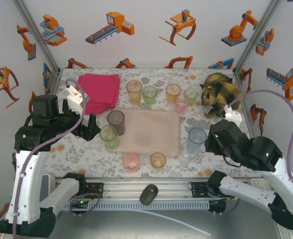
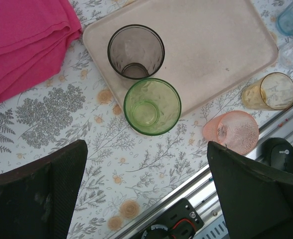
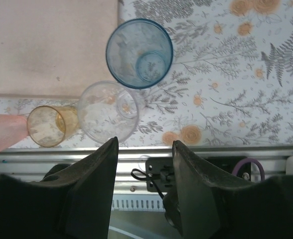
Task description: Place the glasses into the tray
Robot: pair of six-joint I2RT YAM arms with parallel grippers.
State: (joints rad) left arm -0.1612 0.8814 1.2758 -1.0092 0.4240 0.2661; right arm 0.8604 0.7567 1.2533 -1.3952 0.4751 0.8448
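The left gripper [image 2: 146,149] hung left of the tray [image 1: 154,134], jaws spread wide and empty. It faced the green tumbler [image 2: 152,106] at the tray's left rim, a spread that looked meant to take the cup's whole mouth. Whether that cup's foot sat on the rim or just off it could not be told.

The smoky grey tumbler [image 2: 136,51] stood upright inside the tray's far left corner, the one glass plainly in it. The tray's middle lay bare.

Just off the tray's near edge sat a pink tumbler [image 1: 131,162] and an amber tumbler [image 1: 158,160]. Beside the tray's right edge stood the clear tumbler [image 3: 109,112] and the pale blue tumbler [image 3: 139,54].

Right of the tray, the right gripper [image 3: 145,145] held its jaws partly apart with nothing between them. The clear tumbler was just ahead.
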